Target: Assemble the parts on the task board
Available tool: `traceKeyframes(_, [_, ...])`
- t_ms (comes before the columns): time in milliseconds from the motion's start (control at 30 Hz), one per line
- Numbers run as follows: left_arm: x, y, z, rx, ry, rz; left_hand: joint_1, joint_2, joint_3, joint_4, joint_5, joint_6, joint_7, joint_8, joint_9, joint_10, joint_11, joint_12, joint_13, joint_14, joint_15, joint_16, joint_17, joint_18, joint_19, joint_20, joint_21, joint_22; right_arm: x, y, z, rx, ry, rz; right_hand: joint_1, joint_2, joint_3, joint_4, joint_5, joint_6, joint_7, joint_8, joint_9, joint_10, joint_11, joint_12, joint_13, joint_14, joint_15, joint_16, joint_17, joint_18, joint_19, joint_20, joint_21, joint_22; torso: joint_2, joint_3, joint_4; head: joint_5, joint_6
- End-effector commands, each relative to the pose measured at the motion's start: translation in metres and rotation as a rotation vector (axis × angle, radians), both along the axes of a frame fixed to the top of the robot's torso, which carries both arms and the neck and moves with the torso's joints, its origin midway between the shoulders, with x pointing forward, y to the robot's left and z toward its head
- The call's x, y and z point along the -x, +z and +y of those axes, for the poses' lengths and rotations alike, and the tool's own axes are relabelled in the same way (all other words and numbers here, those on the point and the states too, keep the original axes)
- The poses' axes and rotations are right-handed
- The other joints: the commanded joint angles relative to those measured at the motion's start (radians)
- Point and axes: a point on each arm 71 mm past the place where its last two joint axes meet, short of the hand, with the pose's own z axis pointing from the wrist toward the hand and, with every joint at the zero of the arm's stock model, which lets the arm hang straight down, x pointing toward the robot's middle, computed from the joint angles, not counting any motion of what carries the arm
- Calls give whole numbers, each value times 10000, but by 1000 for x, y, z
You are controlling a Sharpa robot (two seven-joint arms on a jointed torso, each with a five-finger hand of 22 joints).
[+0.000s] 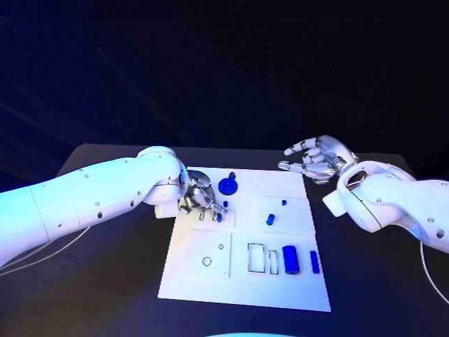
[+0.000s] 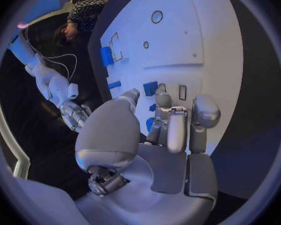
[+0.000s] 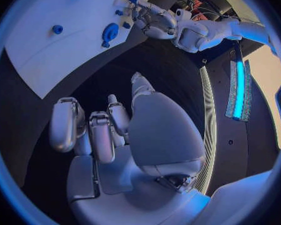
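From the head camera, the left hand (image 1: 197, 201) hangs over the upper left part of the white task board (image 1: 199, 284), its fingers curled downward close to a small blue peg (image 1: 224, 205); whether they pinch anything there I cannot tell. The right hand (image 1: 318, 160) hovers above the black table (image 1: 376, 281) just off the board's far right corner, fingers spread and grasping nothing. On the board I count a round blue gear-like part (image 1: 231, 187) near the top, a small blue piece (image 1: 283, 203) and a blue block (image 1: 270, 219) on the raised square to the right, and lower down a thick blue cylinder (image 1: 290, 258) beside a thin blue pin (image 1: 315, 261), next to two rectangular slots (image 1: 256, 257). In the left wrist view, the left hand (image 2: 172, 130) has its fingers drawn together over the board (image 2: 203, 40), their tips (image 2: 162, 101) crowding blue parts (image 2: 150, 88) so closely that a grip cannot be confirmed; the other hand (image 2: 75, 116) shows well apart over the dark table. In the right wrist view, the right hand (image 3: 112, 135) is loosely open above bare table, touching nothing, with the board (image 3: 47, 60), the gear-like part (image 3: 109, 33) and the left hand (image 3: 154, 20) beyond it.
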Motion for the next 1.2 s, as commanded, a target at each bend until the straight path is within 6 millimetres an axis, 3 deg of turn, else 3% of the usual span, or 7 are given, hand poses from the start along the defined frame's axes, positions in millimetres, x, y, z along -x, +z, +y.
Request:
traceKeyframes(33, [1,0,-3,2,-264,136,44,82,-6,2,2,70,-19,-38,14,50,2,41,12,740,-22,41,1740,-134,13,-34,47,11,0,1,2,79,171,-91,-14,96,40,-2,-54,55,2,65,9,-47,-33,26,7,818,16,-40,1696,157,-72,-29,-52,233,3,4,1,-3,-4])
traceKeyframes(467, [1,-3,-6,57,-307,250,209,192,111,-7,30,93,-30,-61,45,96,-7,65,63,738,-29,108,1768,-144,42,-32,81,69,0,0,2,95,187,-40,-23,109,43,-3,-54,62,0,73,10,-34,-35,39,20,817,15,-41,1693,160,-77,-30,-62,226,9,5,2,-23,-44])
traceKeyframes(633, [1,-3,-6,168,-240,355,637,314,400,-11,58,185,-87,-32,137,108,-57,29,54,721,-65,142,1757,-145,51,-43,101,96,0,-1,3,110,200,8,-27,120,47,-5,-53,67,-2,81,11,-29,-38,44,24,816,13,-42,1691,159,-74,-31,-59,230,5,11,6,-48,-80])
traceKeyframes(700, [1,-4,-6,208,-181,373,1045,437,815,3,74,184,-124,-10,241,77,-97,-42,5,709,-101,163,1742,-141,42,-74,101,91,0,-1,3,117,203,30,-30,137,54,-7,-52,70,-4,88,11,-30,-39,44,21,818,11,-40,1698,159,-73,-33,-59,231,2,8,12,-56,-92])
traceKeyframes(900, [0,-4,-4,322,-38,408,1481,344,1768,-19,99,184,-180,96,519,74,-143,-157,-67,685,-134,188,1695,-144,35,-108,106,96,-1,-2,3,136,192,78,-37,157,61,-6,-52,70,-6,93,11,-28,-41,46,22,818,9,-40,1699,161,-78,-34,-70,224,2,2,11,-47,-113])
traceKeyframes(1200, [-1,-4,-5,557,101,470,1704,-115,3598,-97,99,57,-165,176,949,8,-149,-457,-342,655,-137,231,1628,-151,44,-113,123,137,-1,-2,4,147,189,108,-37,157,61,-6,-52,70,-6,93,11,-28,-41,46,22,818,9,-40,1699,161,-78,-34,-70,224,0,2,7,-22,-126])
